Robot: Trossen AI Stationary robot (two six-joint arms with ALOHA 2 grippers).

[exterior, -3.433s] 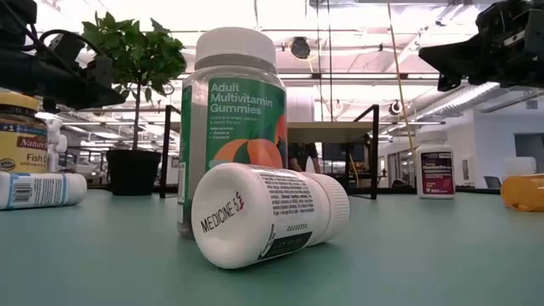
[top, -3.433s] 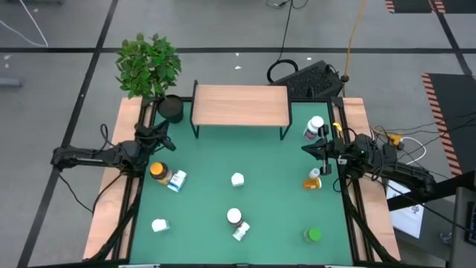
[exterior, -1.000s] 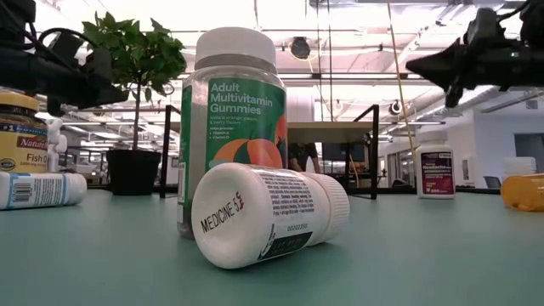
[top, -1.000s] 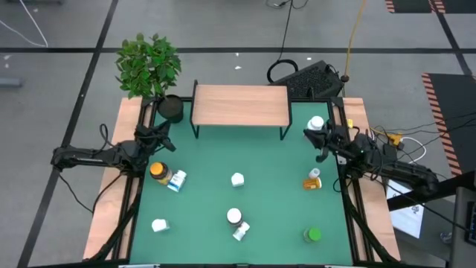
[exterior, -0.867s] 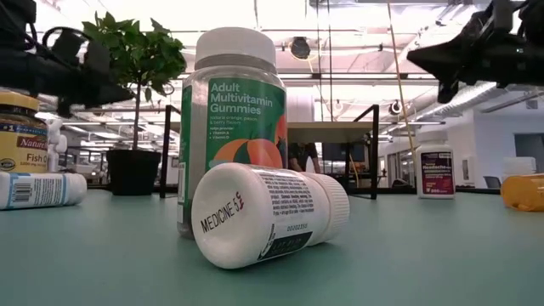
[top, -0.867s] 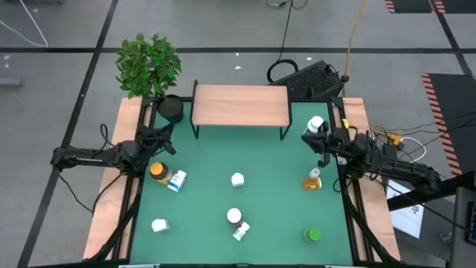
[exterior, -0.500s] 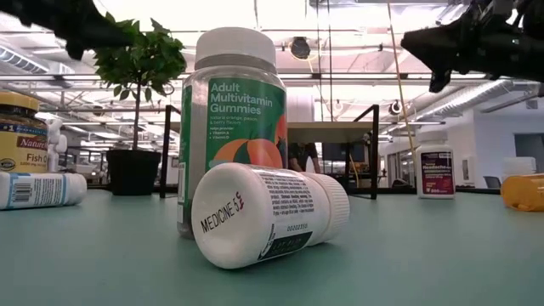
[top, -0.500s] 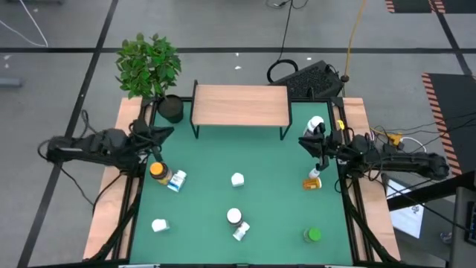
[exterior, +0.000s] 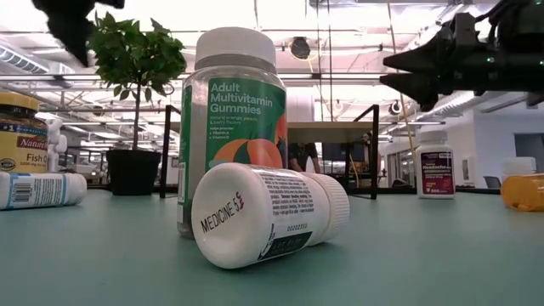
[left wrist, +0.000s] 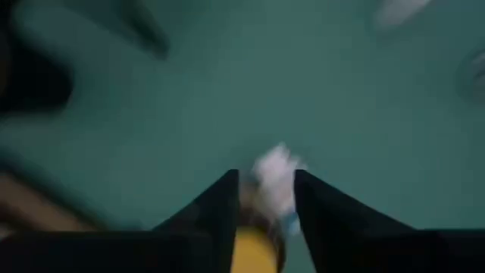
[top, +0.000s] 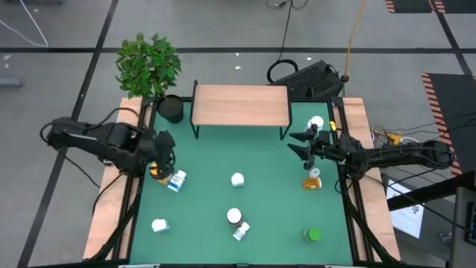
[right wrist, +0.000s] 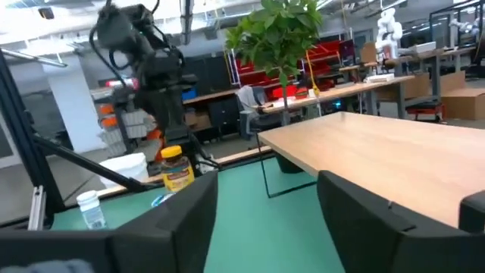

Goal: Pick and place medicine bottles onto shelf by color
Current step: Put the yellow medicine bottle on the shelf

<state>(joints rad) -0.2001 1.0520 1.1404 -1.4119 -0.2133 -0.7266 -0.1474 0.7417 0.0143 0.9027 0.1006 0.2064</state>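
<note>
Nothing is sorted yet: the shelf [top: 240,103], at twelve o'clock on the green table [top: 268,186], has a bare wood top, and every bottle I can find sits on the table.

From the middle of the table in the high view:
- The amber fish-oil bottle with a yellow cap [top: 158,171] stands at nine o'clock, a lying white bottle [top: 177,181] just beside it.
- A white bottle with a dark red label [top: 315,123] stands at two o'clock.
- An orange bottle [top: 312,180] lies at three o'clock.
- The green bottle [top: 313,235] is at four o'clock.
- The multivitamin gummies bottle [exterior: 231,127] and a tipped white medicine bottle [exterior: 270,212] are at six o'clock.

The left gripper [top: 162,152] hangs over the fish-oil bottle, fingers slightly apart and pointing down at the yellow cap. It holds nothing.

The right gripper [top: 300,144] is in the air at two o'clock, fingers spread and empty, aimed toward the shelf.

A second ago the right arm was slightly nearer the table's side edge. Since then the left has swung over the amber bottle, and the right has reached inward past the red-labelled one. No bottle has moved.
</note>
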